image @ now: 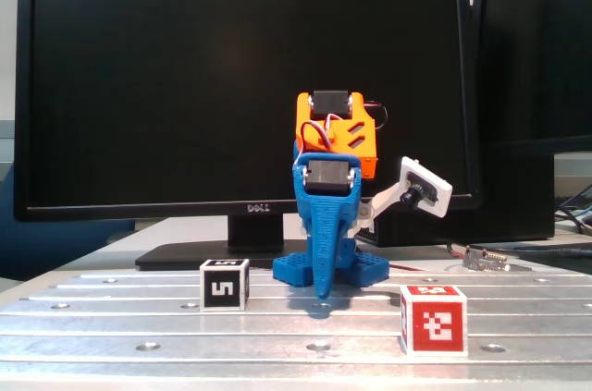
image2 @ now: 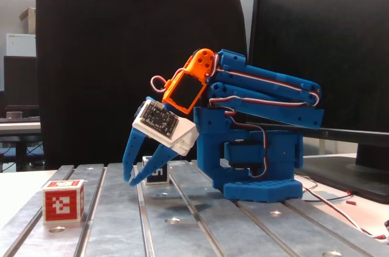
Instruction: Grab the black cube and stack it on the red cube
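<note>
I count one black cube lower left, one red cube lower right; gripper looks shut, empty.

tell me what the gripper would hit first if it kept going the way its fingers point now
Probably the bare metal table. The gripper angles down with its tips just above it. The black cube sits off to one side and the red cube farther ahead, though depth is unclear.

Slotted alu table: black cube center-left, red cube lower right, blue arm base mid-frame btwn them.
</note>
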{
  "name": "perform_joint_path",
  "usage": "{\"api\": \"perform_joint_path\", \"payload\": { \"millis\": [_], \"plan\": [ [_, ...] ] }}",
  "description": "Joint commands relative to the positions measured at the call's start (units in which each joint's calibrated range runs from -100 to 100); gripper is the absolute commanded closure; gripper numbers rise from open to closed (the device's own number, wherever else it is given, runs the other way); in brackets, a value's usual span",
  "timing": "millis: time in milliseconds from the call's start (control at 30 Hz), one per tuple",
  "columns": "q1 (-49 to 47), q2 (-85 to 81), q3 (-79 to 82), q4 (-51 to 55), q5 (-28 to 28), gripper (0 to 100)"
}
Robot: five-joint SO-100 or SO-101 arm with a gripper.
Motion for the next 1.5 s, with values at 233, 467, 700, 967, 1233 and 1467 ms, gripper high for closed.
{"api": "perform_joint_path", "payload": {
  "millis": [233,467,700,967,1233,1467],
  "plan": [
    [0.0,0.7,0.2,0.5,-0.1,99],
    [0.0,0.7,0.2,0.5,-0.1,99],
    [0.0,0.7,0.2,0.5,-0.1,99],
    [0.0,0.7,0.2,0.5,-0.1,99],
    [-0.1,0.7,0.2,0.5,-0.1,99],
    [0.2,0.0,0.1,-0.4,-0.1,99]
  ]
}}
